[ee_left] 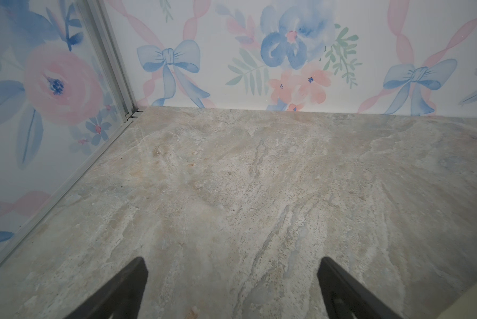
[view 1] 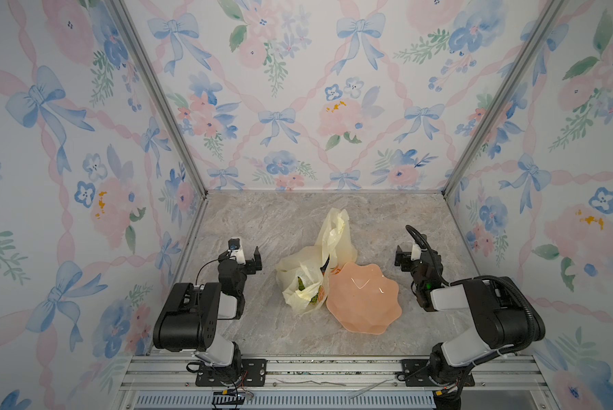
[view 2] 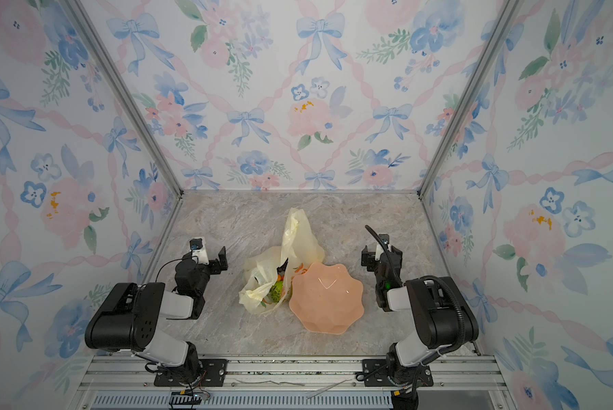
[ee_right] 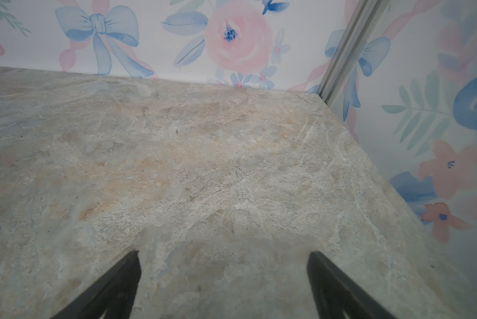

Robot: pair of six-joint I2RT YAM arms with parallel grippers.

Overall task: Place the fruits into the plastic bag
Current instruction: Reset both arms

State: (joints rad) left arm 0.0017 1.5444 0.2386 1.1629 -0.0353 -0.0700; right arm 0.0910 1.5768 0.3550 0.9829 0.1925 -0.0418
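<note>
Fruits (view 2: 277,289) inside plastic bag (view 2: 262,262), against pink dish (view 2: 328,309).

Shows the right gripper (ee_right: 224,255) with two dark fingers (ee_right: 115,287) spread wide over the marbled tabletop (ee_right: 204,165). At twelve o'clock from it, floral wallpaper (ee_right: 231,41); at one o'clock, an aluminium corner post (ee_right: 342,49); at three o'clock, more wallpaper.
</note>
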